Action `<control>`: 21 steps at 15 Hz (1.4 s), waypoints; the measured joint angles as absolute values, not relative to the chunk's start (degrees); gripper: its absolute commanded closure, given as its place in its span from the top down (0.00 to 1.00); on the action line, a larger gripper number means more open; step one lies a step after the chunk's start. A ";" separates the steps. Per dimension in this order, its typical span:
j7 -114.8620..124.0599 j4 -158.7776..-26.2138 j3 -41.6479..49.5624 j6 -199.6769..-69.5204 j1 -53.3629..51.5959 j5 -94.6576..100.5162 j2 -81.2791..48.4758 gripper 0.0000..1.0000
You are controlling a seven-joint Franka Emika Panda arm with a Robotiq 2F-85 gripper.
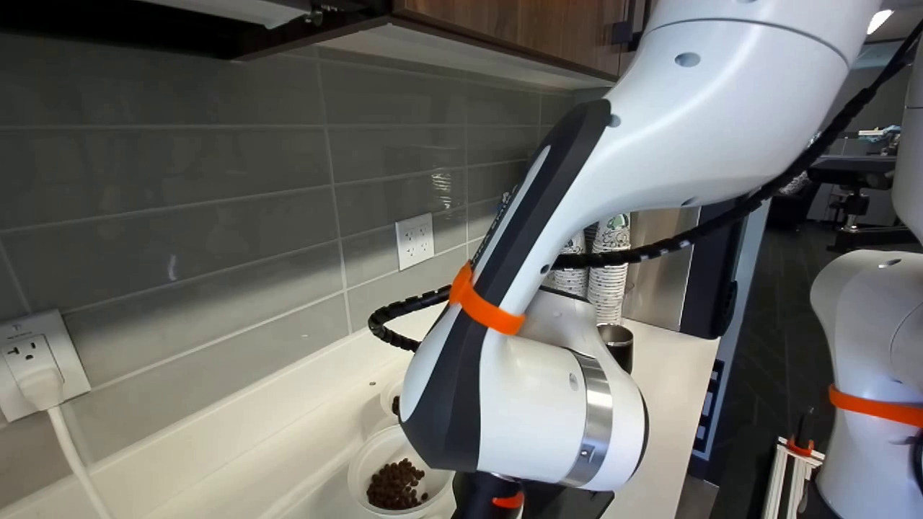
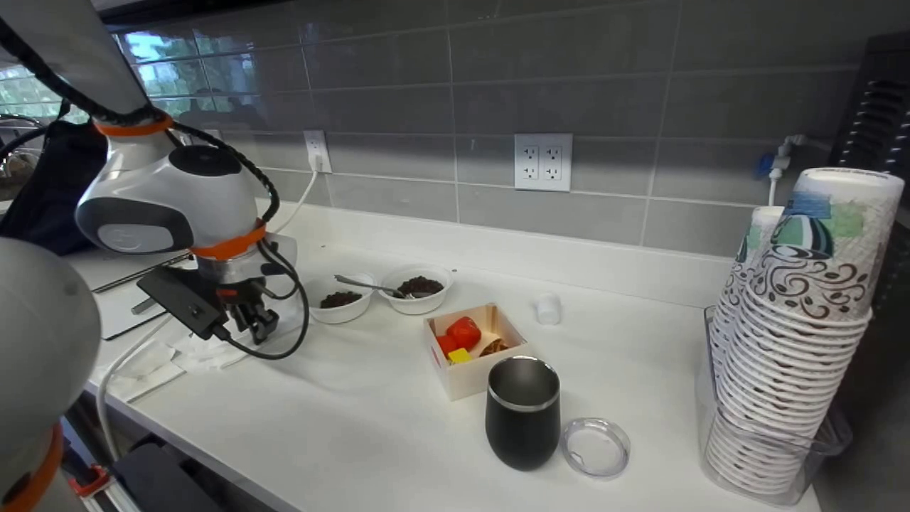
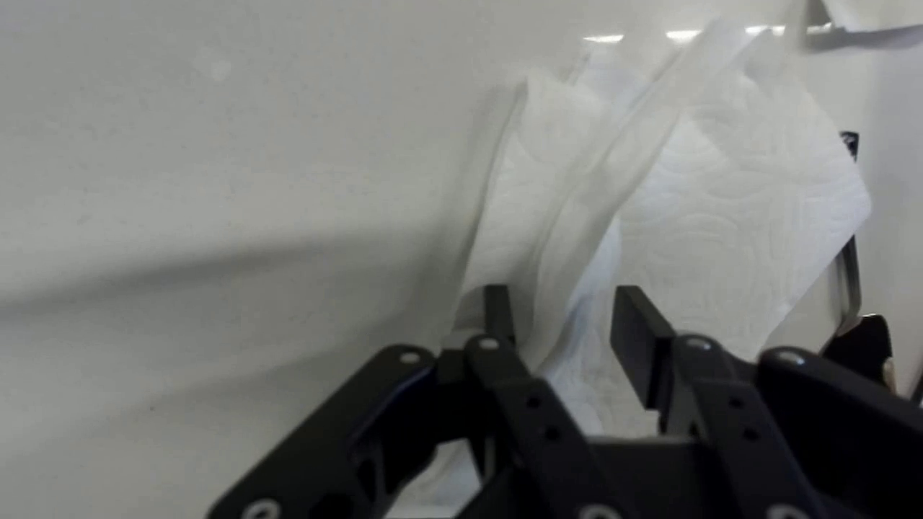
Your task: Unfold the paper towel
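Paper towel point(image 3: 707, 238) lies creased on the white counter point(image 2: 370, 441), toward the left end in an exterior view; a raised fold runs along it, and the part right of that fold spreads flatter in the wrist view. Gripper point(image 3: 566, 324) low over it, fingers point(image 3: 642, 339) apart, the fold in the gap between them. Whether either tip touches the paper I can't say; that patch is blurred. Right of the gripper, on the far side: two white bowls point(image 2: 416, 307) of dark bits, a spoon point(image 2: 366, 285) in the right one, its handle slanting left. Nearer and farther right, a wooden box point(image 2: 466, 380) with red and yellow pieces. Black tumbler point(image 2: 523, 427) upright just beside it. Far right, stacked paper cups point(image 2: 789, 355).
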State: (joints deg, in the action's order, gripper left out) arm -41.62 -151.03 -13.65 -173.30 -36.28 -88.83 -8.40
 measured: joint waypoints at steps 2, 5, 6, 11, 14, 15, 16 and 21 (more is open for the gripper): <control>-41.63 -151.03 -13.65 -173.39 -36.28 -88.84 -8.41 0.00; -41.63 -151.03 -13.65 -173.88 -36.28 -88.90 -8.42 0.00; -41.63 -151.03 -13.65 -174.17 -36.28 -88.93 -8.42 0.00; -41.63 -151.02 -13.62 -175.95 -36.28 -89.31 -8.42 0.00; -41.63 -150.99 -13.62 -176.90 -36.28 -89.32 -7.93 0.00; -41.66 -150.99 -13.64 -177.23 -36.28 -89.32 -7.47 0.00; -41.70 -151.12 -13.68 -177.53 -36.31 -89.31 -6.93 0.00; -41.70 -153.99 -13.99 -177.69 -36.38 -88.50 -2.97 0.00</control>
